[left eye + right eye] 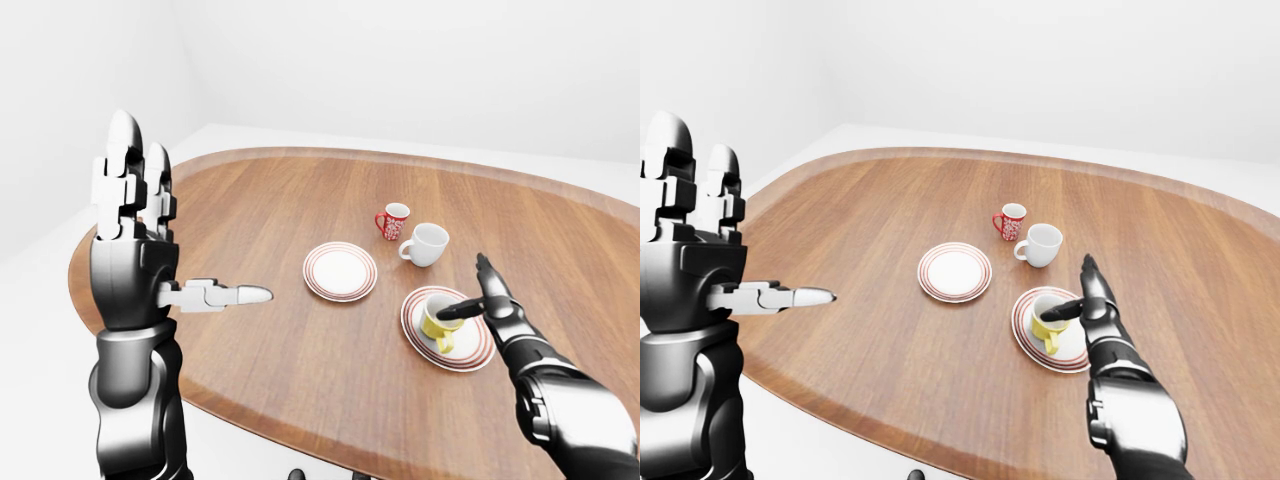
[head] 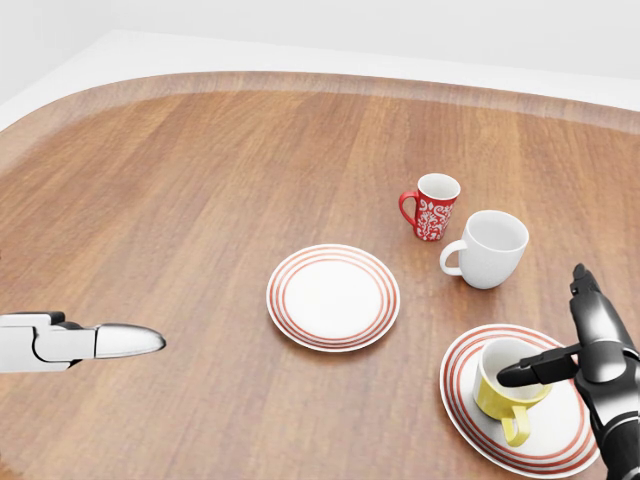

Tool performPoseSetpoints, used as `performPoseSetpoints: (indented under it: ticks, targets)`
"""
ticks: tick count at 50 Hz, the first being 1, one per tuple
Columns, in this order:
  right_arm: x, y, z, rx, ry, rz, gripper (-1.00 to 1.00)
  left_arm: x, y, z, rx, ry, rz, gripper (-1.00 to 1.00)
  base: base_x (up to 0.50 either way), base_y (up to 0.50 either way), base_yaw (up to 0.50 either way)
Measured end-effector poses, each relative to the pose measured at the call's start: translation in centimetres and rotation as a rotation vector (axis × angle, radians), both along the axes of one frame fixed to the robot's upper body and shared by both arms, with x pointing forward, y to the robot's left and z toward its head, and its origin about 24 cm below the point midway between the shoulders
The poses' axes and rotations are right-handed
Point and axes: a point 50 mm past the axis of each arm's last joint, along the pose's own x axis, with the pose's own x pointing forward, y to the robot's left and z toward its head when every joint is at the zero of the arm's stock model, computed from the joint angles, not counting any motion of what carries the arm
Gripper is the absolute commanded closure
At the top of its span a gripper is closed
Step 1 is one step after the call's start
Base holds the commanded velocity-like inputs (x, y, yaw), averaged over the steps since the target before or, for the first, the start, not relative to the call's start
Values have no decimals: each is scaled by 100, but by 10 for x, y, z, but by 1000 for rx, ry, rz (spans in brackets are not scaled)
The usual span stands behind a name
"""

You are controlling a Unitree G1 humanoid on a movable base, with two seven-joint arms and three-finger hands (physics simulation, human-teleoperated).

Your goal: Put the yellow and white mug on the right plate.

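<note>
A brown wooden surface (image 2: 200,180) fills the head view under pale walls. The yellow and white mug (image 2: 507,393) stands upright on the right plate (image 2: 560,440), handle toward the bottom edge. The right hand (image 2: 592,340) is just beside it with fingers (image 2: 530,370) apart; one dark fingertip reaches over the rim, the rest stay clear. The left hand (image 1: 135,215) is raised, well apart, fingers spread.
</note>
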Motion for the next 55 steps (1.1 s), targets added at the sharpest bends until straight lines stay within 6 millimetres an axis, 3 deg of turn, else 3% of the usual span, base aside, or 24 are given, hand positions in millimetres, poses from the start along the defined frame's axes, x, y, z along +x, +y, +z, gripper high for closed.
performPoseSetpoints:
  ticks: [13,22,30,39,47,55]
  targets:
    - [9,0,12,105,-35,34,-100,-1,-1,2,4,-9,-2,-100,0,0,0]
    - [24,4,37,155,-113,116,-100,-3,-2,4,8,-23,-6,-100,0,0,0]
    - [36,13,73,165,-217,209,-100,-5,-2,7,11,-40,-10,-100,0,0,0]
    - [38,27,120,145,-357,328,-100,-9,-4,13,19,-74,-19,-100,0,0,0]
    - [28,47,170,76,-546,473,-100,-16,-7,22,33,-126,-28,-100,0,0,0]
    - [6,70,224,-15,-751,617,-100,-21,-10,29,43,-169,-37,-100,0,0,0]
